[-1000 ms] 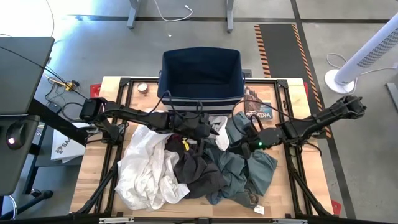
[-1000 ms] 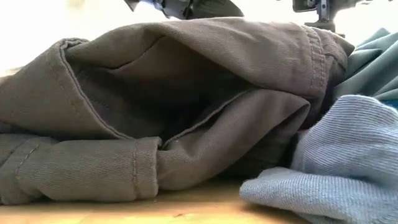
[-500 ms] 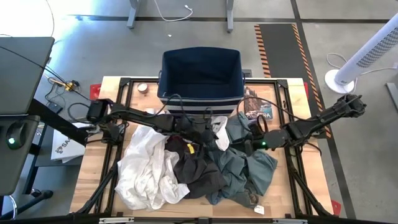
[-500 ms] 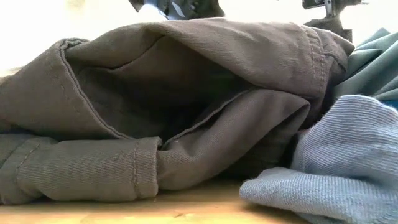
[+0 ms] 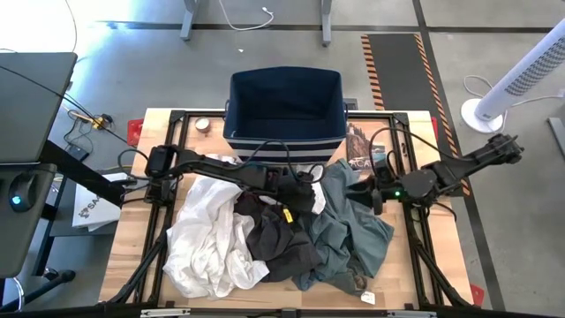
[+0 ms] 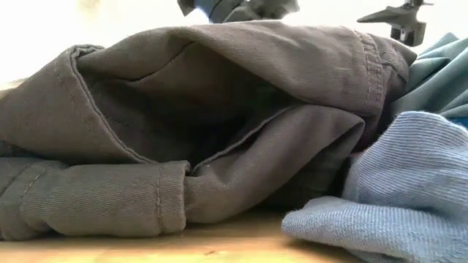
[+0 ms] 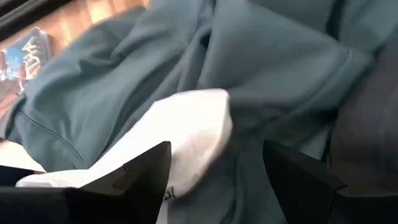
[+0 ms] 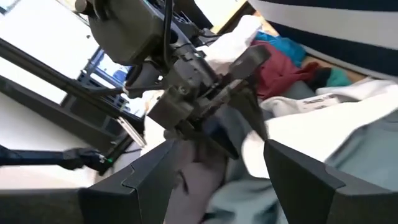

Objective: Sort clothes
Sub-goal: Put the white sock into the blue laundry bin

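The clothes lie heaped mid-table: a white garment [image 5: 207,238], dark grey-brown trousers [image 5: 278,240] [image 6: 183,131] and a grey-green shirt [image 5: 353,231] [image 7: 280,62]. My left gripper [image 5: 309,196] [image 7: 216,149] reaches in from the left, slanting down, open. Its fingers stand either side of a small white piece [image 7: 186,130] that lies on the shirt. My right gripper [image 5: 375,190] [image 8: 217,149] hangs open above the shirt's right part, holding nothing. Maroon [image 8: 280,70] and bright blue [image 8: 287,46] pieces lie by the bin.
A navy bin with white stripes [image 5: 285,97] stands at the table's far edge, behind the heap. A printed card [image 5: 364,152] lies at the far right and a small round thing [image 5: 202,124] at the far left. Bare wood [image 5: 413,238] shows along the right side.
My left gripper has gone down over the small white piece, rolling and tipping further downward. My right gripper has drawn back toward the right edge and risen. Both have stayed open; the clothes have kept still.
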Robot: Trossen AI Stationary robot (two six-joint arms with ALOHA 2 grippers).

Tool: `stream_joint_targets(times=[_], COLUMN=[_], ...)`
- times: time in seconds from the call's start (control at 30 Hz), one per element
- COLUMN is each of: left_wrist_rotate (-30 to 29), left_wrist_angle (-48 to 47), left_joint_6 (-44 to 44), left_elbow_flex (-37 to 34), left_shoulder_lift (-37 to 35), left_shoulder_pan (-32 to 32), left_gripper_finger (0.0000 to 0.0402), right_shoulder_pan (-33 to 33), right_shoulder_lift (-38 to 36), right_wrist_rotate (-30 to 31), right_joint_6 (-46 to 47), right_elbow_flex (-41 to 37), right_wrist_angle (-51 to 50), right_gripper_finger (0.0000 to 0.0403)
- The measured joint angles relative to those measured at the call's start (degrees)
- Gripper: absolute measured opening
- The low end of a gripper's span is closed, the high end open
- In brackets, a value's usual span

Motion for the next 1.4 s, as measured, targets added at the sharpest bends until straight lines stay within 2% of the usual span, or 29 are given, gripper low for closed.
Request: stream_joint_targets(times=[0.13, 0.37, 0.6, 0.83, 1.13, 1.4], left_wrist_rotate=[-3.4, -3.8, -7.5, -7.5, -7.7, -12.0], left_wrist_angle=[-0.1, 0.2, 2.9, 3.0, 0.7, -7.6], left_joint_6=[0.8, 0.3, -0.2, -1.4, -2.4, -3.5], left_elbow_flex=[0.0, 0.0, 0.0, 0.0, 1.6, 11.0], left_shoulder_lift=[0.8, 1.7, 1.7, 1.7, 1.5, 1.3], left_shoulder_pan=[-0.1, -0.4, -1.2, -1.3, -2.0, -1.8], left_gripper_finger=[0.0252, 0.0252, 0.0238, 0.0172, 0.0018, 0.0006], right_shoulder_pan=[0.0, 0.0, 0.0, 0.0, 0.0, 0.0], right_shoulder_lift=[-0.8, -0.9, -0.9, -0.9, -0.8, -0.8], right_wrist_rotate=[1.0, 2.6, 4.9, 5.2, 6.4, 6.7], right_joint_6=[-0.9, -3.7, -3.9, -3.8, -3.7, -3.7], right_elbow_flex=[0.0, 0.0, 0.0, 0.0, 0.0, 0.0], right_wrist_angle=[-2.1, -3.6, -6.4, -7.5, -9.0, -9.5], right_gripper_finger=[0.0240, 0.0240, 0.0240, 0.0240, 0.0240, 0.0240])
